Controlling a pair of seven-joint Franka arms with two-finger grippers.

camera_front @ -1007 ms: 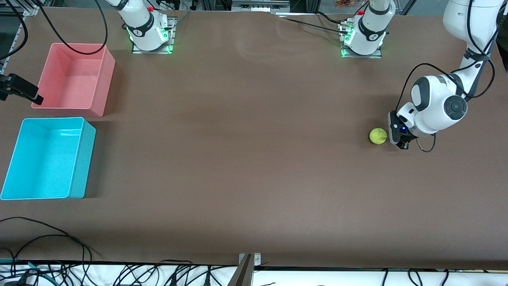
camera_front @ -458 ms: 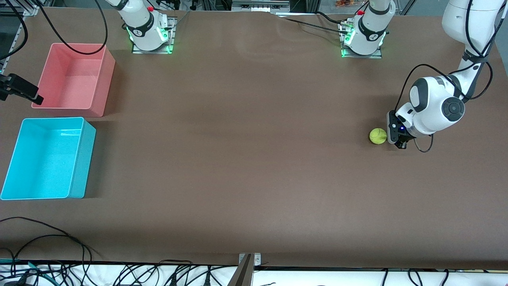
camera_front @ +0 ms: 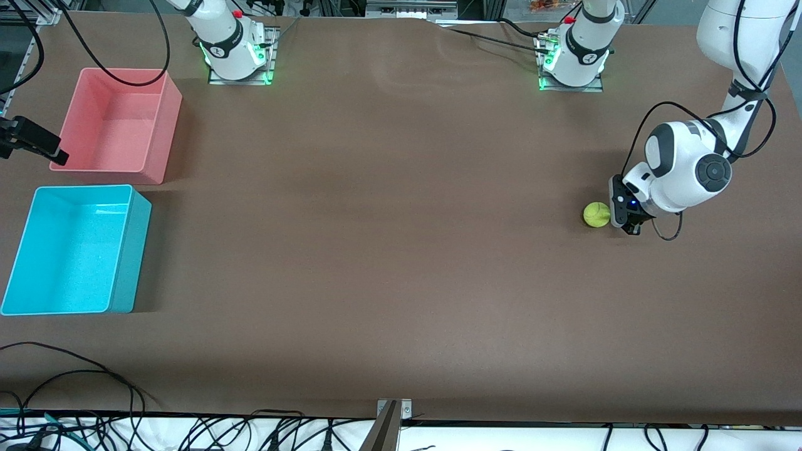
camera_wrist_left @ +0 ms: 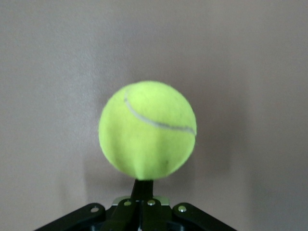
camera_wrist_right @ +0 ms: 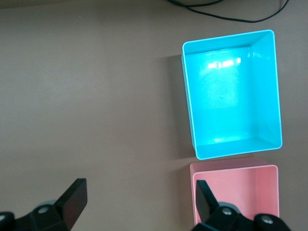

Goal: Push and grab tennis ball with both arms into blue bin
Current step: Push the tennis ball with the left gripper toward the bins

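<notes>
I see the left end effector (camera_front: 626,216), fingers together, has edged against the tennis ball (camera_front: 596,214), which hasn't moved. The right end effector (camera_wrist_right: 139,202) waits spread apart over the blue bin's (camera_front: 135,250) end of the counter (camera_front: 388,250).

Brown table (camera_front: 388,250), matte surface, runs the full width between the two arm bases.

Lying directly on it:
- tennis ball (camera_front: 596,214), toward the left arm's end, resting on the surface; well apart from both tubs.
- blue bin (camera_front: 128,250), toward the right arm's end, open side up, nothing seen inside.
- pink tub (camera_front: 164,119), just beside the blue bin and farther from the front camera; a narrow strip of table shows between them. Open side up, interior bare.
- arm bases (camera_front: 235,59), lit green, along the table edge farthest from the front camera.
</notes>
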